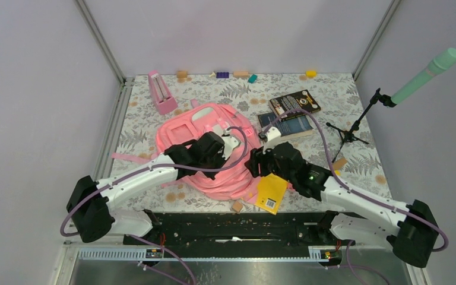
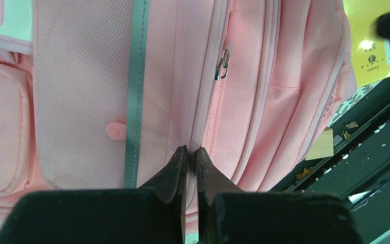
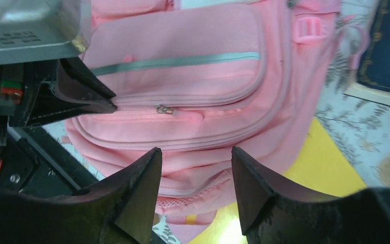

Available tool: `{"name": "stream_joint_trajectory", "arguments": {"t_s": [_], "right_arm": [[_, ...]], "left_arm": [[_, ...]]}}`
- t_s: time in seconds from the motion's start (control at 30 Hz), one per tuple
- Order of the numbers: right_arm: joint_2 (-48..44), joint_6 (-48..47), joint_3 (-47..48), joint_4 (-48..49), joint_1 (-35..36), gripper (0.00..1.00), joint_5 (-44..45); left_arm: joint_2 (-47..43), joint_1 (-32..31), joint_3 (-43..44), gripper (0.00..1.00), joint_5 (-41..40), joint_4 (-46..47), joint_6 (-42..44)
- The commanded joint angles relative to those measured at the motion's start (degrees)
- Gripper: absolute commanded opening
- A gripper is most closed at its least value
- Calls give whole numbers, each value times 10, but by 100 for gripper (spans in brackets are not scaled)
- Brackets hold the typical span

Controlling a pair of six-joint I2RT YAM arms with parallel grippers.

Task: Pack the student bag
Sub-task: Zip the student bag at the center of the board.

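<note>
The student bag [image 1: 214,148] lies flat in the middle of the table [image 1: 356,95], with a yellow book [image 1: 271,193] at its five o'clock edge. The left fingers [image 2: 175,168] are pressed together, tips on the zipper seam. The right fingers [image 3: 142,188] stand apart, empty, over the bag's four o'clock side.

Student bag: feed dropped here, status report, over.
Left fingers shut on student bag at zip seam. Right fingers open above it. Yellow book against its near edge.
</note>
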Motion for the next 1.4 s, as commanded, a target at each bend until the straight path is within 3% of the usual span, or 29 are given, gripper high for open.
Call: {"name": "stream_joint_trajectory", "arguments": {"t_s": [0.0,0.37,0.73,1.1,1.37], "right_arm": [[60,-25,37,30,-1,61,-104],[175,-29,76,85,-7,63,-106],[233,-140,106,107,33,67,-29],[268,-181,105,164,83,59,63],[267,-129,82,238,104,55,42]], "left_arm": [[-48,5,-6,0,-18,20,3],[-94,23,-24,0,-19,29,5],[-97,40,-20,0,-10,29,7],[-96,52,-21,0,5,33,4],[-97,81,-22,0,55,43,-3]]}}
